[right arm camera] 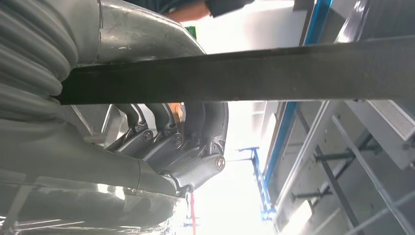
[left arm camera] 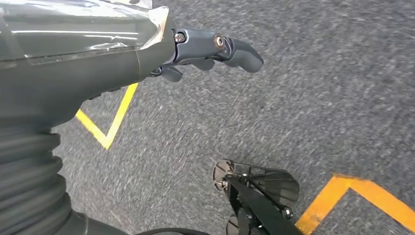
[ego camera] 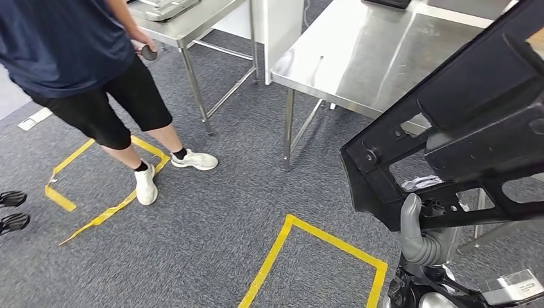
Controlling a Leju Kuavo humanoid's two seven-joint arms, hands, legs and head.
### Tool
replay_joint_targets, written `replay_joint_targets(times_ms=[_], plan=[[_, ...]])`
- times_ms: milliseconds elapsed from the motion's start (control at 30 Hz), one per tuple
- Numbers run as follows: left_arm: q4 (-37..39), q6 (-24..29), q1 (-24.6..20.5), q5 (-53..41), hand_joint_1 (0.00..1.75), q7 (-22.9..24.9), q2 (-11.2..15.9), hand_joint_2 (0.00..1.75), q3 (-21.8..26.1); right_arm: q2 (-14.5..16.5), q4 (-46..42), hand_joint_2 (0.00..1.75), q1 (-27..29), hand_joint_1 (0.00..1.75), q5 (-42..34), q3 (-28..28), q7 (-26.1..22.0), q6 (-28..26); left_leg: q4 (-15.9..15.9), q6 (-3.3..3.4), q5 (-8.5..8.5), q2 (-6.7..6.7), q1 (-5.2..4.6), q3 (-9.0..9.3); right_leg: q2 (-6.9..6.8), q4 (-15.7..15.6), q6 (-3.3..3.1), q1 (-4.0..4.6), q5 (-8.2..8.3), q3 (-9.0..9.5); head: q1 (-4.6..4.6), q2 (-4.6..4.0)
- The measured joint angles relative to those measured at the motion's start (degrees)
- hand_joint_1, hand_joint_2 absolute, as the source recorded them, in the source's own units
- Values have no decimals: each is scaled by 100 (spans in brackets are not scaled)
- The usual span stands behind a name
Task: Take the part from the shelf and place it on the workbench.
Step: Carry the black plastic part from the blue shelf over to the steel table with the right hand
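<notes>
Right hand (ego camera: 420, 234) clenched around one black openwork part (ego camera: 449, 128), carried in the air in front of a steel workbench (ego camera: 359, 58), long axis slanting up toward the right. Left hand (left arm camera: 195, 51) released, fingers apart above grey carpet (ego camera: 224, 212). Two steel tables ahead; one person (ego camera: 83, 70) standing left.
</notes>
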Motion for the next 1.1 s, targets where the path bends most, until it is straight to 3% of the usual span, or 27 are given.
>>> replay_joint_targets(times_ms=[67, 133, 167, 233, 267, 300, 367, 433, 467, 500, 567, 633, 733, 767, 833, 867, 933, 967, 1000, 1100], plan=[[1, -27, 1, -11, 0, -3, 24, 175, -1, 2, -1, 175, 5, 175, 0, -1, -2, -19, -736, 6, 398, -234, 44, 322, 147, 33, 28, 9, -13, -6, -2, 0], [2, -40, 0, -28, 0, -10, 37, 175, -2, 2, -11, 175, 18, 175, 1, -1, -9, -40, -1189, 27, 524, -464, 59, 522, 273, 63, 96, 21, -19, -51, 7, 0], [2, -42, -1, -35, 0, -17, 40, 175, -2, 2, -24, 175, 35, 175, 3, -1, -13, -50, -1232, 56, 501, -474, 40, 540, 336, 61, 144, 16, -7, -80, 9, 0], [1, -51, -10, -48, 0, -34, 47, 175, -4, 0, -61, 175, 84, 175, 19, -1, -19, -81, -1272, 154, 531, -325, 16, 575, 394, 50, 235, -2, 23, -149, 11, 0], [1, -56, -13, -54, 0, -42, 52, 175, -5, -1, -81, 175, 101, 175, 28, -1, -21, -99, -1303, 206, 555, -247, 17, 598, 294, 122, 253, 6, -11, -208, 30, 0], [1, -64, -14, -61, 0, -48, 57, 175, -7, -3, -99, 175, 111, 175, 38, 0, -25, -116, -1333, 248, 576, -161, 20, 619, 142, 307, 251, 24, -102, -315, 56, 0], [0, -78, -8, -73, 0, -54, 66, 175, -7, -3, -124, 175, 127, 175, 45, 3, -31, -139, -1354, 295, 579, 6, -1, 626, -170, 996, 209, 38, -408, -656, 103, 0], [0, -88, -5, -84, 0, -54, 68, 175, -7, -4, -132, 175, 165, 175, 46, 5, -33, -150, -1353, 309, 567, 174, -24, 629, -256, 1601, 215, 33, -604, -952, 108, 0], [0, -88, -6, -89, 0, -55, 69, 175, -7, -5, -135, 175, 187, 175, 46, 6, -32, -153, -1352, 309, 559, 250, -28, 634, -273, 1630, 246, 30, -584, -958, 110, 0], [0, -88, -7, -93, 0, -56, 70, 175, -7, -7, -139, 175, 202, 175, 46, 7, -32, -155, -1352, 304, 551, 314, -29, 643, -295, 1458, 287, 28, -495, -859, 112, 0], [0, -96, -8, -97, 0, -60, 72, 175, -9, -7, -168, 175, 209, 175, 48, 8, -31, -156, -1350, 264, 518, 442, -50, 683, -549, 577, 327, 51, -206, -370, 119, 0], [0, -104, -8, -98, 0, -71, 75, 175, -11, -6, -200, 175, 207, 175, 54, 8, -32, -158, -1347, 204, 479, 547, -81, 724, -733, 6, 277, 98, -29, -40, 118, 0], [0, -108, -22, -100, 0, -87, 78, 175, -15, -7, -235, 175, 215, 175, 64, 7, -31, -174, -1369, 124, 449, 682, -81, 775, -571, 5, 160, 104, 5, -43, 114, 0], [0, -109, -28, -102, 0, -90, 82, 175, -18, -6, -250, 175, 219, 175, 67, 6, -31, -180, -1326, 92, 402, 623, -69, 765, -518, -11, 123, 76, 19, -36, 110, 0], [1, -113, -31, -104, 0, -95, 88, 175, -22, 2, -272, 175, 219, 175, 70, 6, -30, -185, -938, 44, 147, 338, -44, 589, -439, -43, 38, 10, 40, -16, 91, 0], [1, -115, -25, -104, 0, -96, 91, 175, -23, 9, -277, 175, 219, 175, 72, 7, -30, -186, -578, 28, -42, 167, -36, 408, -406, -44, 7, 10, 39, -15, 81, 0], [2, -119, -3, -104, 0, -96, 91, 175, -23, 16, -277, 175, 218, 175, 74, 9, -30, -186, 78, 7, -289, 34, -31, 42, -343, -42, -29, 19, 36, -17, 73, 0], [2, -120, 6, -104, 0, -96, 91, 175, -22, 18, -276, 175, 219, 175, 78, 9, -31, -186, 196, -1, -264, 19, -27, -55, -310, -39, -29, 22, 35, -16, 72, 0], [2, -120, 10, -104, 0, -95, 92, 175, -22, 18, -276, 175, 220, 175, 81, 9, -31, -186, 102, -7, -126, 16, -17, -47, -282, -34, -27, 22, 34, -11, 70, 0], [2, -120, 7, -104, 0, -95, 104, 175, -22, 19, -277, 175, 219, 175, 90, 10, -30, -190, -880, -4, 442, -10, 31, 364, -210, 17, 24, 35, 3, -15, 64, 0]])
